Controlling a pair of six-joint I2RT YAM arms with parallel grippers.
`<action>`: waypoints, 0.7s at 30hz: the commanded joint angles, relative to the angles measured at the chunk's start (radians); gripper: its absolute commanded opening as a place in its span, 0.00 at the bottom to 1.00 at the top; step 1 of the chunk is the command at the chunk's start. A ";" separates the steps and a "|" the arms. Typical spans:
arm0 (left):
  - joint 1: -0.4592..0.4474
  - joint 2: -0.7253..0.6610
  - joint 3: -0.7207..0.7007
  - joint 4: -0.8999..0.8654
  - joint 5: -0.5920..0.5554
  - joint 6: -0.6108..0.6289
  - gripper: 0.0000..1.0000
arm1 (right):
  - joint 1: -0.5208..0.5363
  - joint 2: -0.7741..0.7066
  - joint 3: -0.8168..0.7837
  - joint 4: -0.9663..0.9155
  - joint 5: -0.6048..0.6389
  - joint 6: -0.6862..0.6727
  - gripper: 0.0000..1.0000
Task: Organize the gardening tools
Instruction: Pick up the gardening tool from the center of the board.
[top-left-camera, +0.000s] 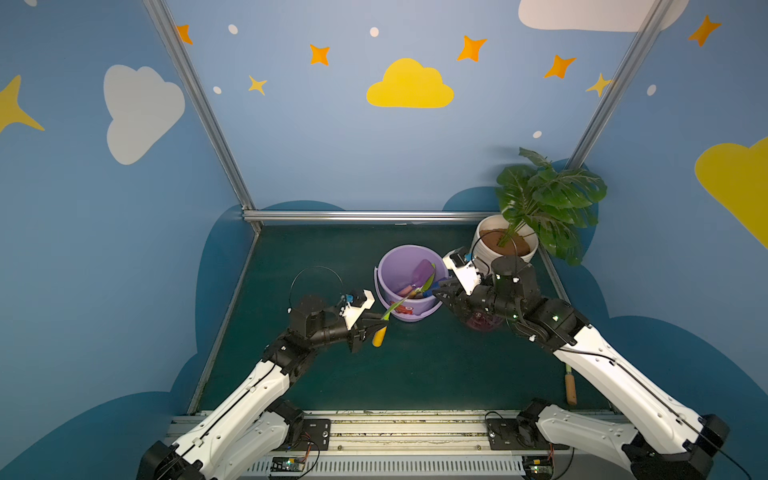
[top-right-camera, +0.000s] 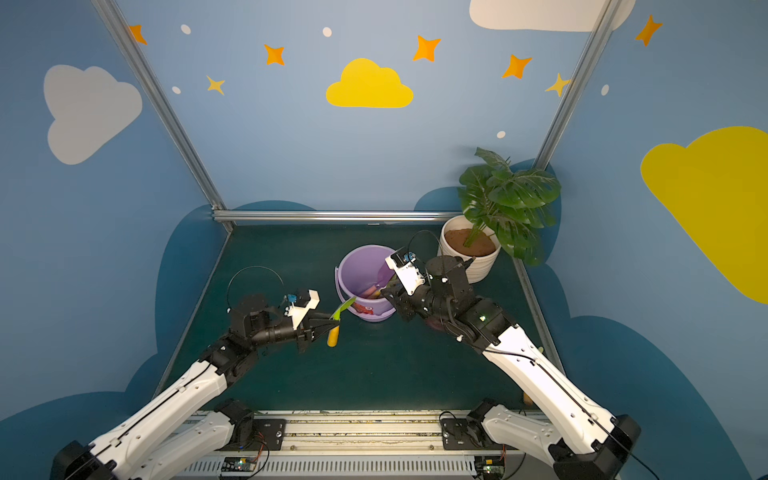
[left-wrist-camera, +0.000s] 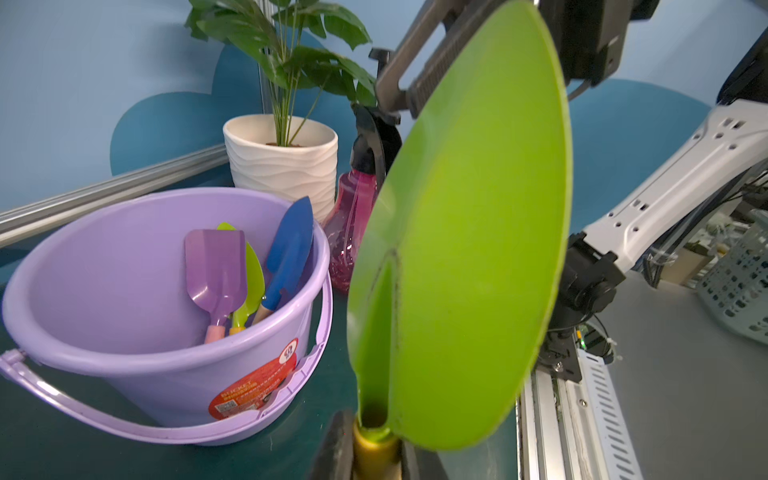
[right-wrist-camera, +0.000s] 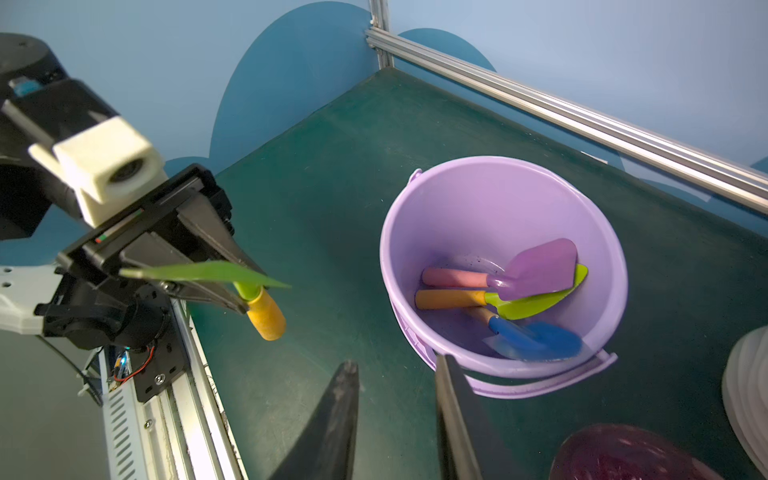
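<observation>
My left gripper (left-wrist-camera: 376, 449) is shut on the yellow handle of a lime-green leaf-shaped trowel (left-wrist-camera: 465, 249), held above the mat just left of the lilac bucket (top-left-camera: 390, 270); in both top views it shows as the held trowel (top-left-camera: 379, 336) (top-right-camera: 333, 334). Inside the bucket lie a purple trowel (right-wrist-camera: 536, 270) with a pink handle, a second lime-green trowel (right-wrist-camera: 536, 305) and a blue trowel (right-wrist-camera: 536, 338), which is blurred. My right gripper (right-wrist-camera: 395, 363) stands open and empty at the bucket's right rim. The pink spray bottle (left-wrist-camera: 353, 216) stands right of the bucket, under my right arm.
A white ribbed plant pot (top-left-camera: 505, 245) with a leafy plant fills the back right corner. A wooden-handled tool (top-left-camera: 570, 386) lies on the mat's right edge, partly hidden by my right arm. Aluminium rails border the green mat (top-left-camera: 332, 257).
</observation>
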 joint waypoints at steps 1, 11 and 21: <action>0.031 0.035 -0.017 0.152 0.161 -0.133 0.02 | -0.005 -0.019 -0.013 0.069 -0.150 -0.038 0.36; 0.074 0.170 -0.051 0.435 0.404 -0.286 0.03 | -0.004 -0.074 -0.057 0.143 -0.337 -0.117 0.51; 0.038 0.233 -0.042 0.479 0.514 -0.300 0.05 | -0.005 -0.020 0.017 0.137 -0.463 -0.147 0.60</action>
